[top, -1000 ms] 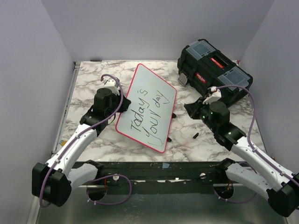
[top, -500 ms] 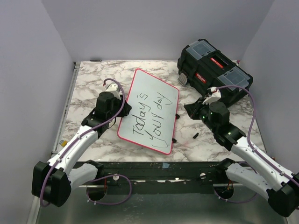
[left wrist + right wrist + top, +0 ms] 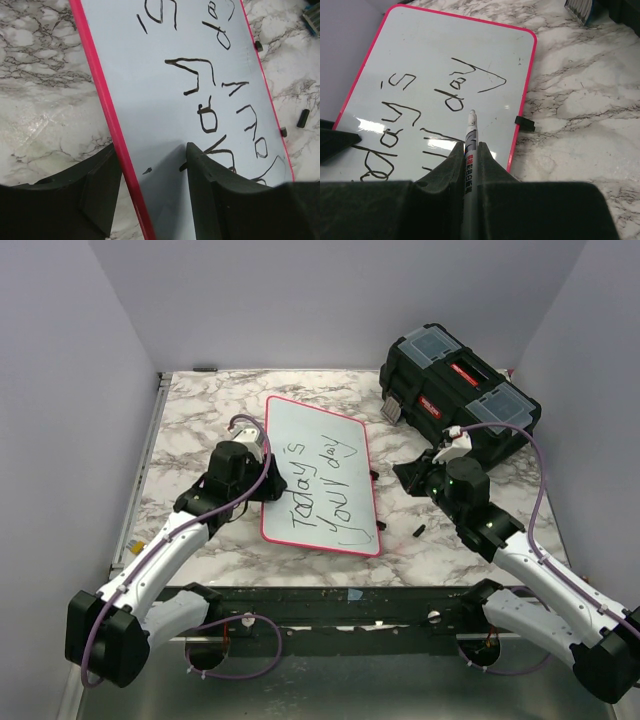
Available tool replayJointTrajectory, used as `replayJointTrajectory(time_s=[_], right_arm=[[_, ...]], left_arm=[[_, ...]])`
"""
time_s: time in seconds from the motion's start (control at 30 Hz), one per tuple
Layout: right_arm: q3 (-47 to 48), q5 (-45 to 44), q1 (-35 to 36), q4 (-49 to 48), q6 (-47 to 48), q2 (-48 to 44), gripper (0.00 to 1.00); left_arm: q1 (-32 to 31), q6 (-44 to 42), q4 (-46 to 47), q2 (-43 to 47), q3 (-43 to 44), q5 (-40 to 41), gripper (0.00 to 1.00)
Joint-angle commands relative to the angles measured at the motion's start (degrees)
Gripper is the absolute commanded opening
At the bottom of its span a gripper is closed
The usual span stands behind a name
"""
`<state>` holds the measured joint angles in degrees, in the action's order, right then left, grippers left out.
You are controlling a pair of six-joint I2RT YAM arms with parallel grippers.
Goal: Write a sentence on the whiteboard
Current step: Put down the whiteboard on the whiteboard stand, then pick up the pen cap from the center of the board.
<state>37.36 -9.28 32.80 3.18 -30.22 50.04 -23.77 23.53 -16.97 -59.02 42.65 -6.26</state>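
Observation:
The whiteboard (image 3: 322,455), white with a red-pink rim, lies on the marble table (image 3: 190,410) between the arms. The sentence (image 3: 318,485) in black marker reads "Today's your day" in two lines. My left gripper (image 3: 260,483) is at the board's left edge. In the left wrist view its jaws (image 3: 152,147) stand apart astride the red rim (image 3: 107,112), one finger over the white face (image 3: 165,100). My right gripper (image 3: 415,475) hovers to the right of the board, shut on a white marker (image 3: 471,127) whose tip points at the lettering (image 3: 455,95).
A black toolbox (image 3: 458,390) with red latches stands at the back right, close behind the right arm. Small black pieces (image 3: 417,532) (image 3: 373,476) lie on the marble to the right of the board; two sit against its rim.
The board has swung anticlockwise, its near end moving right, and now lies lower and flatter. The left gripper's jaws have spread apart around its rim. The right arm has not moved.

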Motion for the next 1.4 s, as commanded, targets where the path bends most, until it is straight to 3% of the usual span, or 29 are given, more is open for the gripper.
replayJointTrajectory(time_s=[0.0, 0.17, 0.53, 1.03, 1.37], right_arm=[[0.19, 1.21, 0.23, 0.36, -0.42, -0.22, 0.01], [0.59, 0.84, 0.23, 1.10, -0.20, -0.82, 0.01], [0.30, 0.84, 0.24, 1.13, -0.46, -1.24, 0.01], [6.42, -2.81, 0.20, 3.01, 2.58, -0.48, 0.01], [17.03, -9.43, 0.25, 5.46, 5.76, 0.65, 0.01]], left_arm=[[-0.49, -2.20, -7.39, 0.81, 2.44, -0.60, 0.57], [-0.49, -3.71, -9.45, 1.25, 4.87, 0.26, 0.65], [-0.49, -5.92, -13.49, 1.88, 9.73, 1.69, 0.72], [-0.87, -8.68, -24.25, 6.22, 25.19, 0.87, 0.72], [-10.46, -7.62, -23.45, 4.02, 28.22, 0.96, 0.69]])
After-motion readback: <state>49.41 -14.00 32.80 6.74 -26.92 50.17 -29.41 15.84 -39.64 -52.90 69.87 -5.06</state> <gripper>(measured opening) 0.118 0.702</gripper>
